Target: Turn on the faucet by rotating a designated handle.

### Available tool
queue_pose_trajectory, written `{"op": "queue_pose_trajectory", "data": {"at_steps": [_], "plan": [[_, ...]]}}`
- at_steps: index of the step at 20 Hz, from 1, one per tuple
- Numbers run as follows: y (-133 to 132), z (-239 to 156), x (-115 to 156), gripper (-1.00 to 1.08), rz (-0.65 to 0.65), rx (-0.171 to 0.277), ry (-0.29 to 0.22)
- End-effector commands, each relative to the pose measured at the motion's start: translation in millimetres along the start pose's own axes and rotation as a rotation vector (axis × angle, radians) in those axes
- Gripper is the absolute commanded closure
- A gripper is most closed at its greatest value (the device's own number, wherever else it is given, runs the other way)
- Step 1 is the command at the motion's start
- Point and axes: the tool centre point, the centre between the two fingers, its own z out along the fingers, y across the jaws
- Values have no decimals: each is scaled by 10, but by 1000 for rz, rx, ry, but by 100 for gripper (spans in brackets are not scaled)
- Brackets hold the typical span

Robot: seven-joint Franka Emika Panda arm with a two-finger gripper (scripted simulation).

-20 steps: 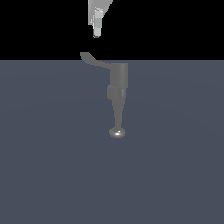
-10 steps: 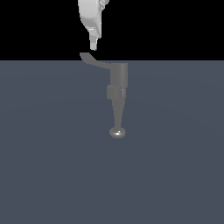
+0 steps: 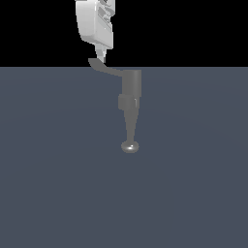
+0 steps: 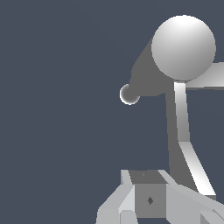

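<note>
The grey faucet (image 3: 131, 88) stands on the dark floor, and its tapered spout ends in a shiny rounded knob (image 3: 130, 146). The thin bent handle (image 3: 104, 68) projects from the body's top toward the exterior view's left and ends in a flattened tip. My white gripper (image 3: 100, 55) hangs just above that tip, with its fingers together and holding nothing; I cannot tell whether it touches. In the wrist view the handle (image 4: 186, 148) runs from the faucet's rounded top (image 4: 183, 41) down to my gripper (image 4: 145, 177), and the spout knob (image 4: 129, 94) shows beside it.
A flat dark grey-blue floor (image 3: 58, 184) spreads around the faucet. Black background lies behind the gripper.
The gripper has come down and moved slightly to the exterior view's left, until its fingertips are at the handle's tip. The faucet and handle have not moved.
</note>
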Motion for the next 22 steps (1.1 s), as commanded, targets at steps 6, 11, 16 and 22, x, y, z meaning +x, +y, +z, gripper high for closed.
{"op": "queue_pose_trajectory", "data": {"at_steps": [6, 11, 16, 22], "plan": [[-59, 53, -40, 108, 45, 11, 12], [-58, 54, -41, 108, 45, 10, 12], [68, 56, -43, 108, 45, 10, 12], [222, 58, -46, 108, 45, 10, 12]]}}
